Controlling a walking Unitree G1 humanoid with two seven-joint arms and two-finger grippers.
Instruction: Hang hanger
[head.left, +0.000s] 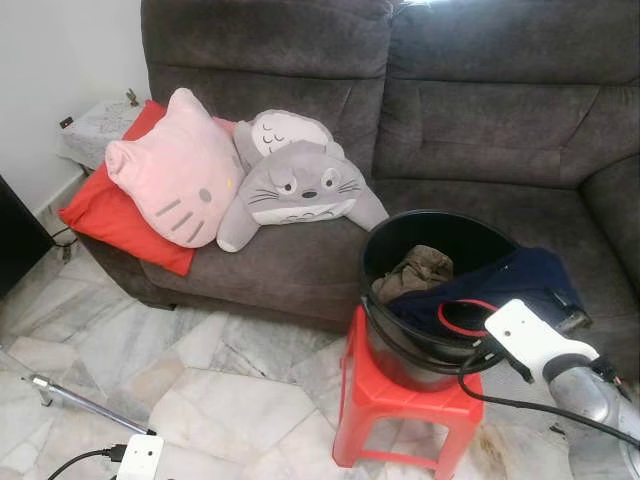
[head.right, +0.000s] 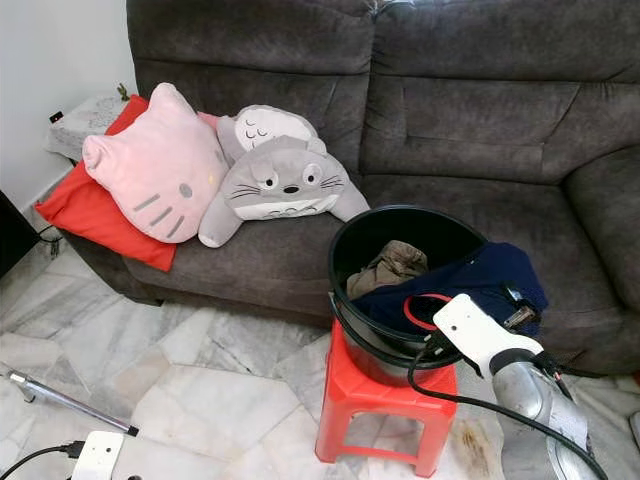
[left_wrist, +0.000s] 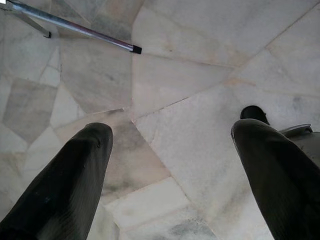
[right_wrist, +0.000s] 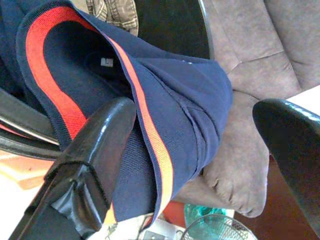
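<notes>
Both fingers of right end effector (right_wrist: 195, 145) spread around navy garment (right_wrist: 170, 100).

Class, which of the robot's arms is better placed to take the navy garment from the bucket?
Right: its gripper is open at the navy garment draped over the bucket. The left gripper points at the floor.

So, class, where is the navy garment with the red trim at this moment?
The navy garment hangs over the right rim of the black bucket on the red stool, in front of the sofa, with the right gripper open around it.
</notes>
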